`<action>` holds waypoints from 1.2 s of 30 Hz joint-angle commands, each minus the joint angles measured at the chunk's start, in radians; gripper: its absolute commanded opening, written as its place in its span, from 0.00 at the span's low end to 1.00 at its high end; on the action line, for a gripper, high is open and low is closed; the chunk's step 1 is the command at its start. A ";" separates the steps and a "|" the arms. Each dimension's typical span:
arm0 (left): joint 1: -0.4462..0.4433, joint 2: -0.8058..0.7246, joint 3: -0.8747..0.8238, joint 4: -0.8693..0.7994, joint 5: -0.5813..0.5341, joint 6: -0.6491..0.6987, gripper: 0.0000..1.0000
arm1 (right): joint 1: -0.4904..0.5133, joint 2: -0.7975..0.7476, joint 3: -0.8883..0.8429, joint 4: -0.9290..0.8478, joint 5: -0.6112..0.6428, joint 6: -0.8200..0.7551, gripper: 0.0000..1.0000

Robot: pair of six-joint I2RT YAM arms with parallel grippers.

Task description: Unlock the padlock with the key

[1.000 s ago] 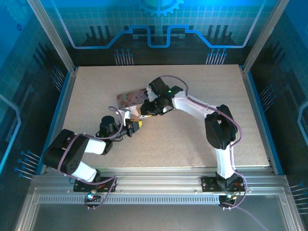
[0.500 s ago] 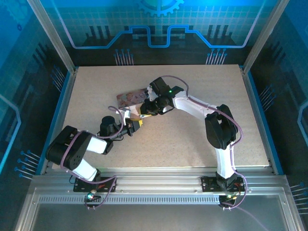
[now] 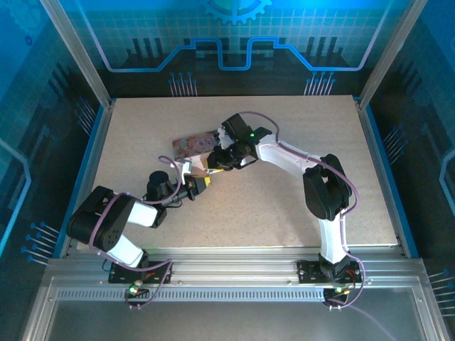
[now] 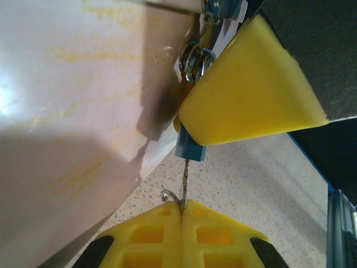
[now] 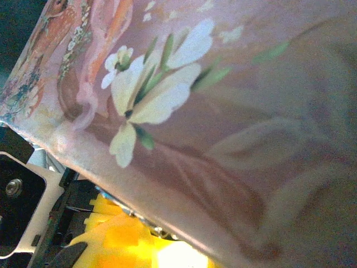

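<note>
In the left wrist view my left gripper (image 4: 181, 207) is shut on the thin key (image 4: 186, 177). The key's blade runs straight up into the bottom of the small blue padlock (image 4: 191, 149), and a wire ring (image 4: 168, 195) hangs off the key by my fingertips. A yellow finger (image 4: 245, 95) of my right gripper (image 3: 213, 165) lies over the padlock, whose metal shackle (image 4: 195, 56) shows above it. The other right finger is hidden. From above, both grippers meet at the near corner of the pink box (image 3: 193, 145).
The pink illustrated box (image 5: 223, 111) lies very close to the right wrist camera, with blurred yellow fingers (image 5: 122, 240) under its edge. Its pale side (image 4: 72, 111) stands left of the key. Speckled table (image 3: 284, 206) stretches to the right and front.
The left arm's elbow has shifted slightly. Both grippers have stayed at the box corner, and their jaws have not changed.
</note>
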 commanded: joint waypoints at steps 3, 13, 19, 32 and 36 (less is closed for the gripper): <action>0.014 -0.105 0.056 -0.013 0.145 -0.014 0.00 | 0.000 -0.043 -0.025 0.007 -0.013 -0.051 0.00; 0.056 -0.080 0.089 0.038 0.254 -0.113 0.00 | 0.000 -0.045 -0.068 0.097 -0.073 -0.041 0.00; 0.068 -0.027 0.082 0.122 0.224 -0.162 0.00 | -0.002 -0.045 -0.091 0.126 -0.082 -0.035 0.00; 0.063 -0.102 0.031 -0.006 0.040 -0.058 0.00 | 0.001 -0.039 -0.108 0.153 -0.090 0.031 0.00; 0.056 -0.260 0.039 -0.218 -0.014 0.055 0.00 | 0.008 -0.044 -0.112 0.133 -0.067 0.025 0.00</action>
